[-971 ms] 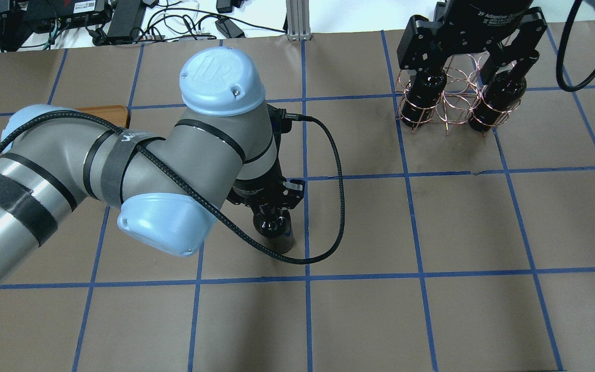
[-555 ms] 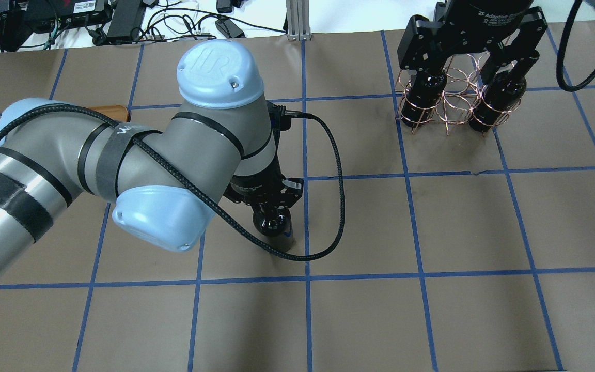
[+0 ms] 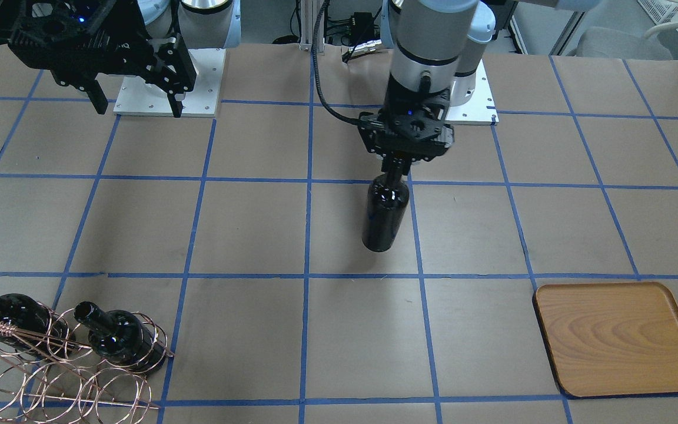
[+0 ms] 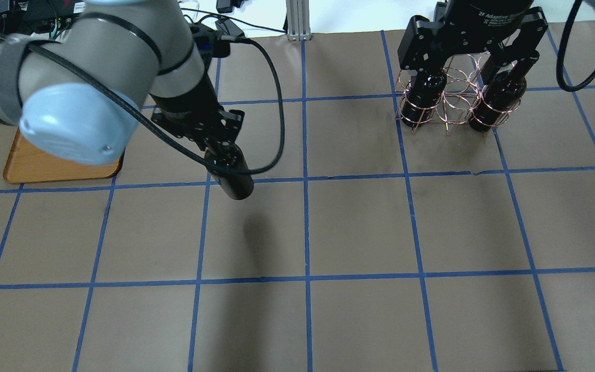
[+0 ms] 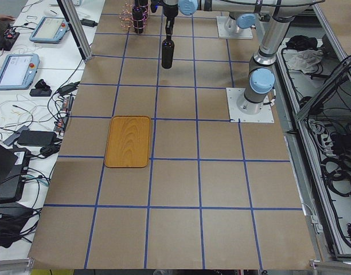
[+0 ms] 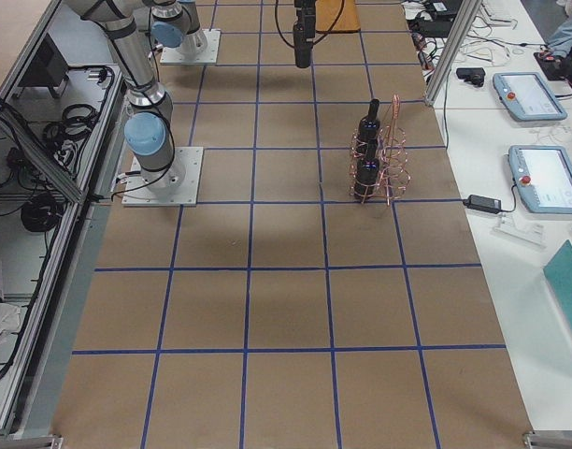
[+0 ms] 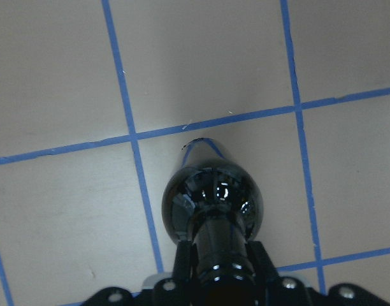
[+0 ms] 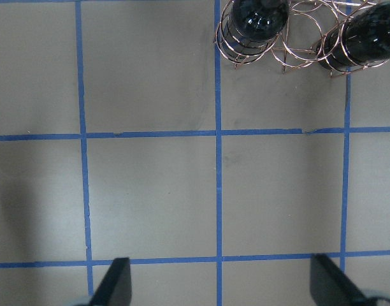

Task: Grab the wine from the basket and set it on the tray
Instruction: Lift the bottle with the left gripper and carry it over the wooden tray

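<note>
While the left pincer [image 3: 395,168] is closed around the neck of the wine [image 3: 384,215], this bottle hangs upright above the tabletop [image 3: 256,235], well apart from the tray [image 3: 621,338] and not over it. Farther still from the tray, the right pincer [image 3: 139,111] stands wide open with nothing in it, and the basket [image 3: 50,377] holds two other bottles [image 3: 118,338].

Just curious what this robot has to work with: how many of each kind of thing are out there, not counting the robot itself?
Copper wire-loop basket: 1
Orange-brown wooden tray: 1
Glossy dark glass wine bottles: 3, one held by the left gripper, two in the basket
Total: 5
</note>
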`<state>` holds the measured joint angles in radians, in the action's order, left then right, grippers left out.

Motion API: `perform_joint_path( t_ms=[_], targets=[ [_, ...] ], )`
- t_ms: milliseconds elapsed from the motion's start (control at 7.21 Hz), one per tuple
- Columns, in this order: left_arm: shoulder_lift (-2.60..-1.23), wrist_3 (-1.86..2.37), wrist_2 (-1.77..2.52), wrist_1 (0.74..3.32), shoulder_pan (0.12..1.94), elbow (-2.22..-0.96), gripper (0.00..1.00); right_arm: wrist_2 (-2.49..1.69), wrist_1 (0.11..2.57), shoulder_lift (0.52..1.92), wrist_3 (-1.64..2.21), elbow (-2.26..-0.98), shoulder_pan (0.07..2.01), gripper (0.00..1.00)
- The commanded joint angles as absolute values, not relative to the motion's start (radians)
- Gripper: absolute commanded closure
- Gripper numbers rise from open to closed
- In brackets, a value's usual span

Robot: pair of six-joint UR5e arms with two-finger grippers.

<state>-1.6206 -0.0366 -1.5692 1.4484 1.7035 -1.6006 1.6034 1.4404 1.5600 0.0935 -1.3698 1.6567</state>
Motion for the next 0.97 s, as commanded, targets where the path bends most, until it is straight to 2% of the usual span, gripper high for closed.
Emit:
perform_joint_path(
  t_ms=[0,416,832],
  targets=[
    [-1.664,-0.304,-1.566,1.497,1.486,-1.490,1.00,1.605,1.440,1.559,0.095,-1.370,1.657,0.00],
    [-1.796,-0.506,-1.574,1.526,1.236,-1.324,1.00,1.598,1.442,1.562,0.094,-1.374,1.657,0.00],
    [-1.923,-0.649,-1.572,1.500,1.111,-1.223,1.00,1.597,1.443,1.565,0.094,-1.378,1.657,0.00]
  ],
)
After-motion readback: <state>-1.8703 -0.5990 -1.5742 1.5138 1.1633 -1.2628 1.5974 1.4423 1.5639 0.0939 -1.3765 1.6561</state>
